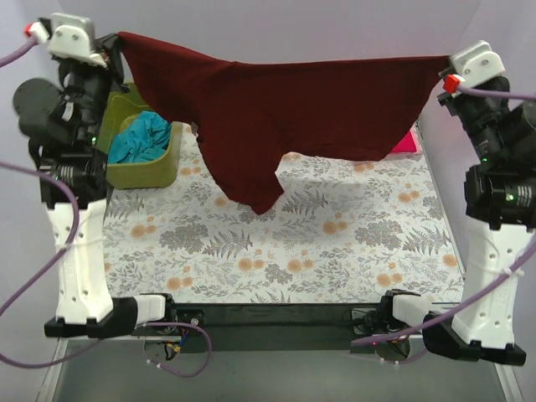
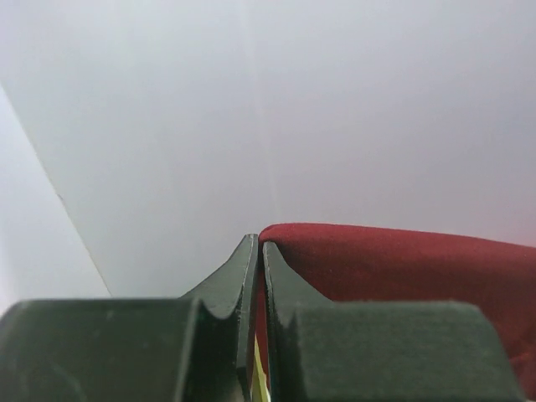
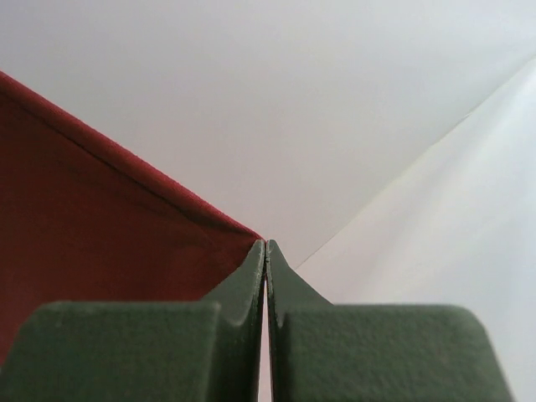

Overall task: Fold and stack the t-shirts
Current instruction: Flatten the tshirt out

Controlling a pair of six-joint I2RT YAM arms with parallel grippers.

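Note:
The dark maroon t-shirt (image 1: 285, 109) hangs stretched in the air between my two arms, high above the table, with one part drooping to a point at the middle. My left gripper (image 1: 117, 43) is shut on its left corner; the cloth (image 2: 402, 268) shows pinched between the fingers in the left wrist view. My right gripper (image 1: 444, 65) is shut on its right corner, the cloth (image 3: 100, 226) running off to the left. The teal t-shirt (image 1: 141, 138) lies crumpled in the green bin. A bit of the pink-red t-shirt (image 1: 404, 142) shows behind the maroon one at the right.
An olive-green bin (image 1: 155, 167) stands at the back left of the table. The floral-patterned table cover (image 1: 293, 243) spreads under the hanging shirt. White walls close in the back and sides.

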